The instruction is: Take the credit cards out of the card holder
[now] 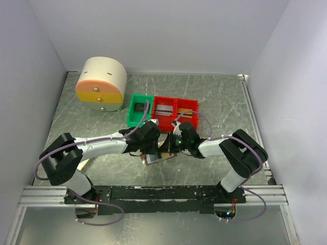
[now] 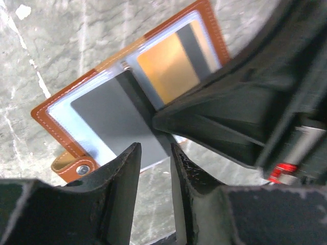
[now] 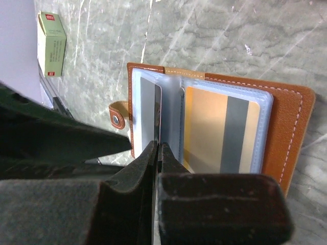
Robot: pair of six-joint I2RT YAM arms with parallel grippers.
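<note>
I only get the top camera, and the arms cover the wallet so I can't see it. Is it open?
Observer: Yes, the card holder lies open, its pale-blue inside facing up.
Operator: Are there cards in it?
Observer: Yes, a gold card on one side and a gray card on the other.
Operator: Is my right tool holding one?
Observer: The right tool is shut at the gray card's edge. I cannot tell whether it grips it.
</note>
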